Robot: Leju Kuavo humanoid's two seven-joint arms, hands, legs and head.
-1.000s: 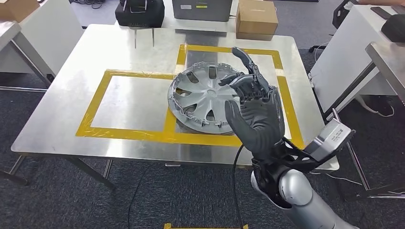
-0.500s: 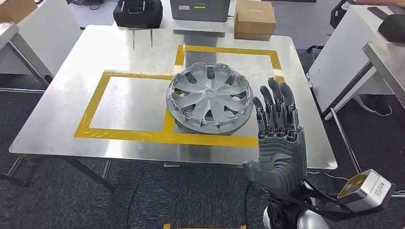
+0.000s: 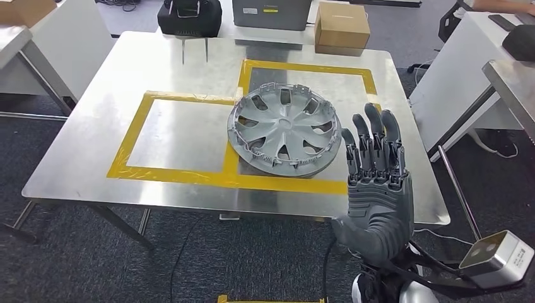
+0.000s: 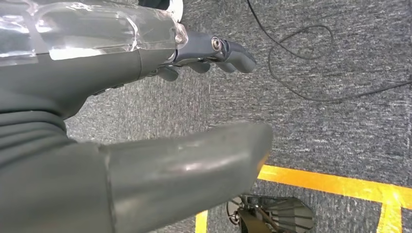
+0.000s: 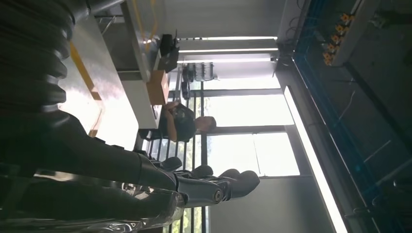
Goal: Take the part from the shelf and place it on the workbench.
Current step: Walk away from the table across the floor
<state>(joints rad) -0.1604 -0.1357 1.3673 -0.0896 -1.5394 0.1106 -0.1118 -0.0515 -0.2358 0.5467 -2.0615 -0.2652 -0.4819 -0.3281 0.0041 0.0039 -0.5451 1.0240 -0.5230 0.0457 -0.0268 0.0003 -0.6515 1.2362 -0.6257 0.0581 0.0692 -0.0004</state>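
Observation:
The part, a silver wheel cover (image 3: pixel 283 130), lies flat on the metal workbench (image 3: pixel 94 126), across the yellow tape line between two marked rectangles. My right hand (image 3: pixel 376 189) is raised in front of the bench's near right edge, fingers stretched out and upward, holding nothing, a short way right of the wheel cover. The right wrist view shows the same right hand (image 5: pixel 121 170) with straight fingers (image 5: pixel 228 182) and nothing in it. My left hand (image 4: pixel 97 121) hangs over the grey carpet, its fingers (image 4: pixel 228 51) apart from the thick thumb and holding nothing.
At the bench's far edge stand a black case (image 3: pixel 189 16), a grey box (image 3: pixel 271 12) and a cardboard box (image 3: pixel 342 28). White tables flank it on the left (image 3: pixel 38 44) and right (image 3: pixel 479 69). A person (image 5: pixel 187 124) sits beyond the bench. Cables (image 4: pixel 311 63) lie on the carpet.
One second ago my right hand hovered over the wheel cover's right part with fingers curled. It has since drawn back off the bench toward me, turned, and straightened its fingers. The view has shifted slightly.

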